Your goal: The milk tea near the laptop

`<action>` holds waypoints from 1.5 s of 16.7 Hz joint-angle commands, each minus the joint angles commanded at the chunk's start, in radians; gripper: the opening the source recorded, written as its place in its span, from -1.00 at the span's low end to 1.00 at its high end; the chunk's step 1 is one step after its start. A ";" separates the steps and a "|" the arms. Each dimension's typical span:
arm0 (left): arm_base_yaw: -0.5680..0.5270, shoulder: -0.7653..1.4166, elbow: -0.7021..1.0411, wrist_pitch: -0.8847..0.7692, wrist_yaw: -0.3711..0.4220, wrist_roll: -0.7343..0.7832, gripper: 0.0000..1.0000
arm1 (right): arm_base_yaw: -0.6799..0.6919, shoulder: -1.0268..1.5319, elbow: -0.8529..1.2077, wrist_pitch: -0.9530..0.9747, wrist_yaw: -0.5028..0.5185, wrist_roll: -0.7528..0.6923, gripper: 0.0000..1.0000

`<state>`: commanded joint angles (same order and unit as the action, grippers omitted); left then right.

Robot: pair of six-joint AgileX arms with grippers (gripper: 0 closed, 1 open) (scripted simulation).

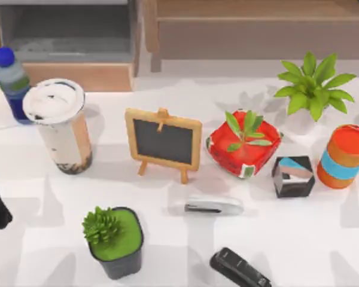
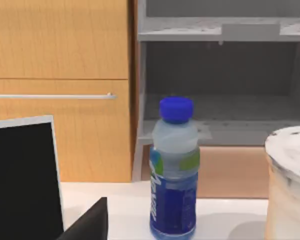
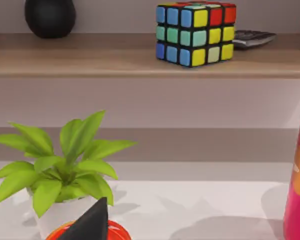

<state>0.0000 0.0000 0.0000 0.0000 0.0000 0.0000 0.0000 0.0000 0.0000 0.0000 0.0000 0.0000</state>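
Observation:
The milk tea (image 1: 61, 130) stands upright at the table's left. It is a tall clear cup with a wide white lid, a beige drink and dark pearls at the bottom. In the left wrist view the milk tea (image 2: 289, 186) shows at the edge, beside a blue-capped bottle (image 2: 174, 170). A black laptop screen (image 2: 21, 180) stands on the bottle's other side. A dark tip of my left gripper (image 2: 86, 225) sits low in that view, apart from the cup. A dark tip of my right gripper (image 3: 91, 222) points at a leafy plant (image 3: 60, 170), far from the cup.
The bottle (image 1: 11, 81) stands behind-left of the cup. To the right are a chalkboard easel (image 1: 163, 142), red planter (image 1: 244, 149), leafy plant (image 1: 311, 89), cube (image 1: 293, 176) and orange and blue cylinder (image 1: 344, 156). In front lie a succulent pot (image 1: 115, 239) and two staplers (image 1: 214, 206).

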 joint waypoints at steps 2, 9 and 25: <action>-0.001 0.002 0.000 0.001 -0.001 0.000 1.00 | 0.000 0.000 0.000 0.000 0.000 0.000 1.00; -0.150 0.304 0.064 0.128 -0.121 -0.058 1.00 | 0.000 0.000 0.000 0.000 0.000 0.000 1.00; -0.490 1.152 0.252 0.465 -0.416 -0.192 1.00 | 0.000 0.000 0.000 0.000 0.000 0.000 1.00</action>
<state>-0.4904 1.1516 0.2522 0.4652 -0.4163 -0.1924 0.0000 0.0000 0.0000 0.0000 0.0000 0.0000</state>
